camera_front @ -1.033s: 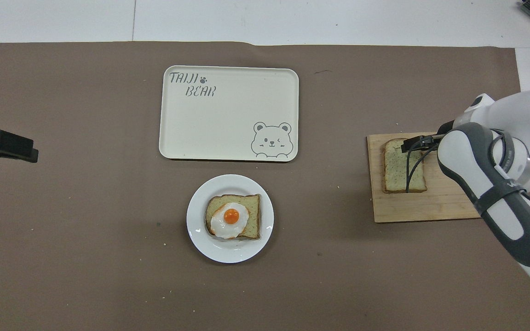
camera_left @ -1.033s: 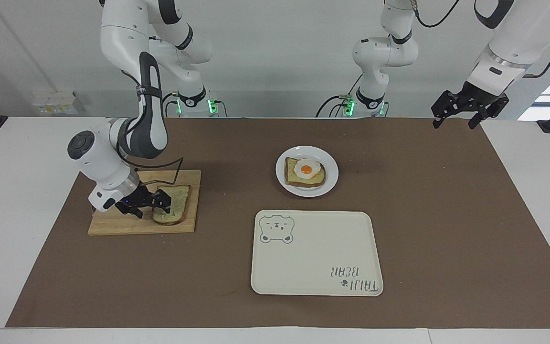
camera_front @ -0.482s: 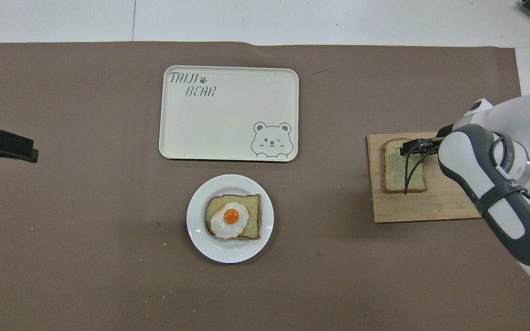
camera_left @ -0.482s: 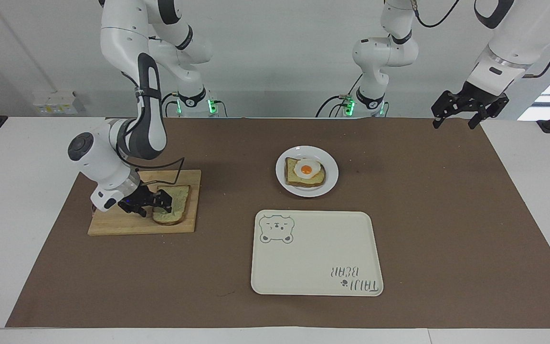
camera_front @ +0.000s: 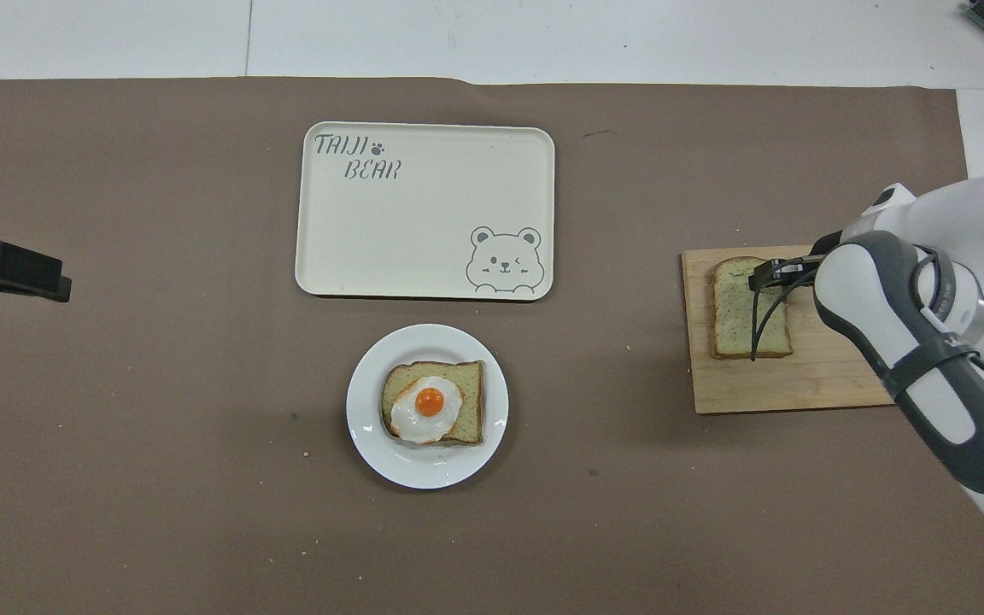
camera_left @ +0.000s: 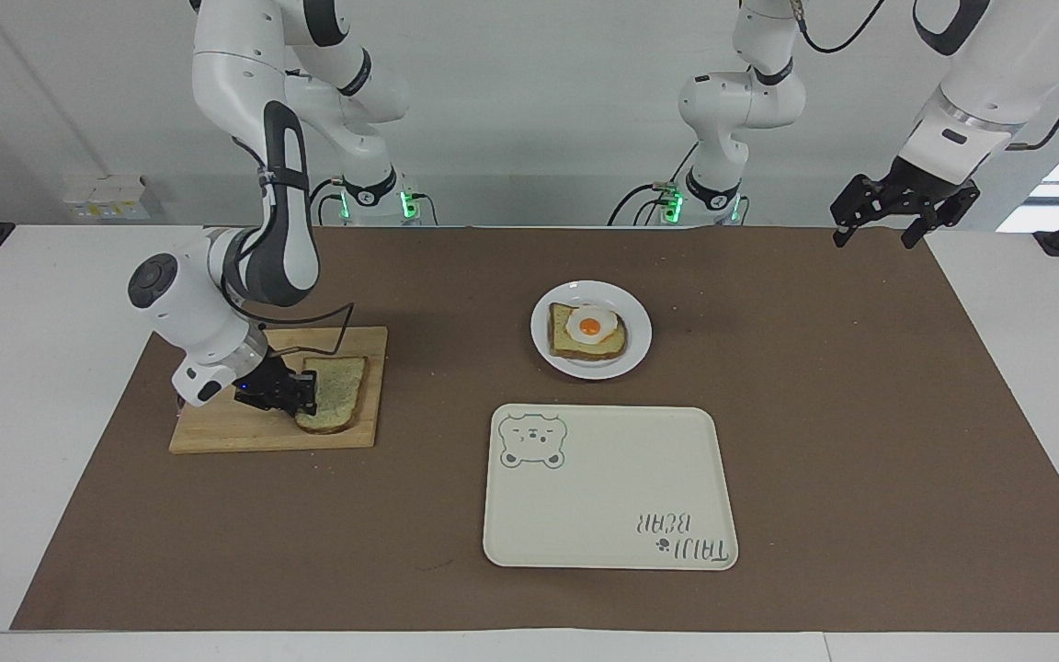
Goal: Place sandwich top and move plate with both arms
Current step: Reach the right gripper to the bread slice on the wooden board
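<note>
The sandwich top [camera_left: 341, 391] is a plain speckled slice lying on a wooden cutting board [camera_left: 235, 430] toward the right arm's end of the table. My right gripper [camera_left: 306, 393] is low over the board and shut on the edge of the slice; it also shows in the overhead view [camera_front: 761, 274] at the slice [camera_front: 740, 316]. The white plate [camera_left: 637, 324] sits mid-table and holds a slice with a fried egg [camera_left: 590, 329]. My left gripper [camera_left: 872, 237] waits open and empty in the air over the left arm's end.
A cream rectangular tray with a bear drawing [camera_left: 608, 501] lies beside the plate, farther from the robots. In the overhead view the tray [camera_front: 424, 222], plate [camera_front: 366, 427] and board [camera_front: 799, 384] rest on a brown mat.
My right gripper's fingers, spread over the slice's edge earlier, have drawn together on it. The slice, the plate and the left arm have not moved.
</note>
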Motion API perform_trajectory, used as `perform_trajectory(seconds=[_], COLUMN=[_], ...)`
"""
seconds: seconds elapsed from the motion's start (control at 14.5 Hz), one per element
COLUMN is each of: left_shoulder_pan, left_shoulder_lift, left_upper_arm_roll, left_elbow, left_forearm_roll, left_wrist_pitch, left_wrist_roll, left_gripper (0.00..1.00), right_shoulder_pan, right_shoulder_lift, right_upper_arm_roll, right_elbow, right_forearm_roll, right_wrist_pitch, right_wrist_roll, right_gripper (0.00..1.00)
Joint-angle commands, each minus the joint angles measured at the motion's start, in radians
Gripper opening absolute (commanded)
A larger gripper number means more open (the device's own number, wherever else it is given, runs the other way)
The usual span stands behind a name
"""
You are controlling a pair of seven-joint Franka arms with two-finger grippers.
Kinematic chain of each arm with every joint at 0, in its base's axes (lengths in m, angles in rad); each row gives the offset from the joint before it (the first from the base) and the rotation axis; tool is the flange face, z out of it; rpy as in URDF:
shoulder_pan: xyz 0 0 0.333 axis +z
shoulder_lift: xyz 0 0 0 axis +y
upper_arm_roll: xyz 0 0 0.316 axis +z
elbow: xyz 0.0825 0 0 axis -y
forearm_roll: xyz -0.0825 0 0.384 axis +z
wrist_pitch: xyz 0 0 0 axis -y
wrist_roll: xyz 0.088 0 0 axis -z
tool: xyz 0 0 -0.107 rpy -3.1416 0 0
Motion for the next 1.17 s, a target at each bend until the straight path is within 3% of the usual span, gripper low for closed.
perform_trajectory(seconds=[0.0,0.76,1.1], left_shoulder_pan=[0.004,0.004,0.004], left_shoulder_lift=[0.004,0.004,0.004], left_upper_arm_roll=[0.001,0.001,0.001], left_elbow=[0.015,0.015,0.015], left_forearm_roll=[-0.009,-0.009,-0.009], left_wrist_pitch=[-0.020,-0.020,-0.020], left_wrist_roll=[0.009,0.009,0.009], left_gripper=[1.00,1.00,1.00], right_shoulder_pan=[-0.002,0.009,0.009], right_shoulder_lift=[-0.013,-0.024,-0.034], right_upper_arm_roll=[0.006,0.006,0.007], right_elbow=[-0.026,0.010,0.112], right_forearm_roll=[0.033,0.023,0.030], right_wrist_pitch=[0.020,-0.010,-0.177], right_wrist_roll=[0.008,0.024,0.037], right_gripper=[0.00,0.00,0.00])
